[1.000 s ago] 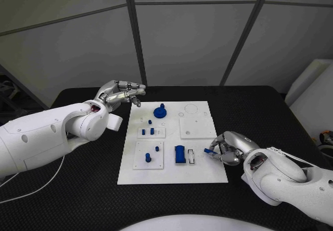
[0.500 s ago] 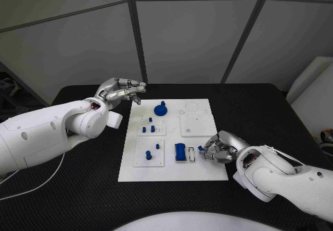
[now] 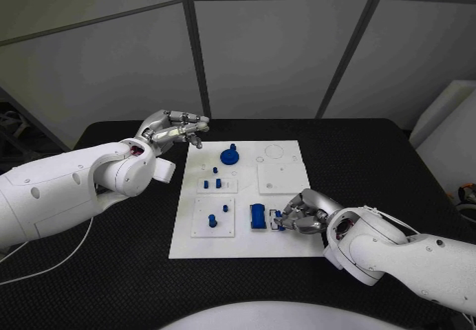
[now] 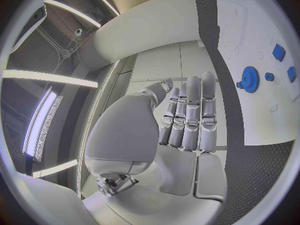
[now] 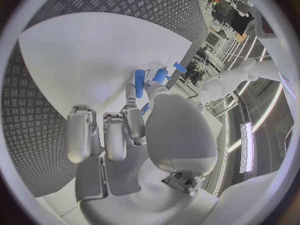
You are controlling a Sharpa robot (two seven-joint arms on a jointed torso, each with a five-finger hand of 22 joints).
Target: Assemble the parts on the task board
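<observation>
Pinching a small blue part [image 3: 280, 214], the right hand [image 3: 307, 213] nears the slot beside its fingers; several parts already stand seated; left hand [image 3: 177, 130] curled, idle.

We see a black counter [image 3: 119, 275] with a fine ribbed texture, its far edge set against grey wall panels [image 3: 267, 62] divided by dark metal strips [image 3: 195, 58]. Past the counter's far right corner we make out a white box-like unit [image 3: 444, 130]. From the left wrist view we see long ceiling light strips [image 4: 39, 127] glowing overhead.
</observation>
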